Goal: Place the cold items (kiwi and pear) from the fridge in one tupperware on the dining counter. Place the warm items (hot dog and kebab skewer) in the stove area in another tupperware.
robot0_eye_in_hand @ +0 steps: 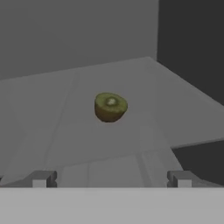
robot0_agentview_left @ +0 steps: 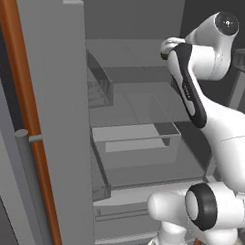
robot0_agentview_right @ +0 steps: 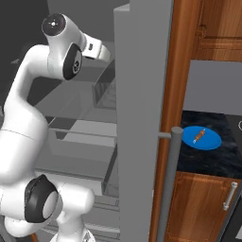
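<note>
Ahead of my wide-open jaws, halved kiwi is sitting cut-face up; soft, light, probably slippery, so I'm favoring its skin sides.

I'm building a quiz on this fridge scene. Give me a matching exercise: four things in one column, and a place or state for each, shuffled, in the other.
Things:
1. kiwi
2. kebab skewer
3. gripper
4. blue plate

Places or states:
A. on the dark counter beside the fridge
B. open, nothing between its fingers
C. cut side up on a fridge shelf
D. lying on the blue plate

Pairs: 1-C, 2-D, 3-B, 4-A
</note>
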Controlling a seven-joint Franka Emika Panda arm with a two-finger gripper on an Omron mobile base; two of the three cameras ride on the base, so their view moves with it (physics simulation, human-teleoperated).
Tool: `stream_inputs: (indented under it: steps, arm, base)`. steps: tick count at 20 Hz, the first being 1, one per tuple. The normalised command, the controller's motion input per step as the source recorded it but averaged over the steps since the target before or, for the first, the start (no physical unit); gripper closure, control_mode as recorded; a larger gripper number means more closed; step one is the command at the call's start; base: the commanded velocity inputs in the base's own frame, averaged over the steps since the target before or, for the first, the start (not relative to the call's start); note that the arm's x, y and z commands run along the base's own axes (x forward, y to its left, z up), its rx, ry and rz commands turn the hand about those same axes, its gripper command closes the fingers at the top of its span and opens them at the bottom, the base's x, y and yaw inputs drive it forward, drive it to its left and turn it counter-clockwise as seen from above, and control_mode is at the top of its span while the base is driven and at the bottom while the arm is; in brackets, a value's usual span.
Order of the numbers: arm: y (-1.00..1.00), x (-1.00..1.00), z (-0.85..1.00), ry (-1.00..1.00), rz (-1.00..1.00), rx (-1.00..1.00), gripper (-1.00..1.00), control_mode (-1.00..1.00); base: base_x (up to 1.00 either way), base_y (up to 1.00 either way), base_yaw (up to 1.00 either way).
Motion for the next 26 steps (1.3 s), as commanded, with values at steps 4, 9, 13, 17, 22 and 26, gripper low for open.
stream_inputs:
  steps: [4,9,13,17,22,26]
  arm:
    - [-0.02,0.36,-0.20,0.00,0.00,0.00,-1.00,-1.00]
    - [0.00,0.50,-0.07,0.01,0.00,0.00,-1.00,-1.00]
    - [0.00,0.54,-0.07,0.00,0.00,0.00,-1.00,-1.00]
    - [0.00,0.57,-0.09,0.01,0.00,0.00,-1.00,-1.00]
    - [-0.01,0.61,-0.06,0.02,0.00,0.00,-1.00,-1.00]
    - [-0.03,0.49,-0.03,0.00,0.00,0.00,-1.00,-1.00]
  base:
    - [0.00,0.00,0.00]
    - [0.00,0.00,0.00]
    - [0.00,0.00,0.00]
    - [0.00,0.00,0.00]
    - [0.00,0.00,0.00]
    - [0.00,0.00,0.00]
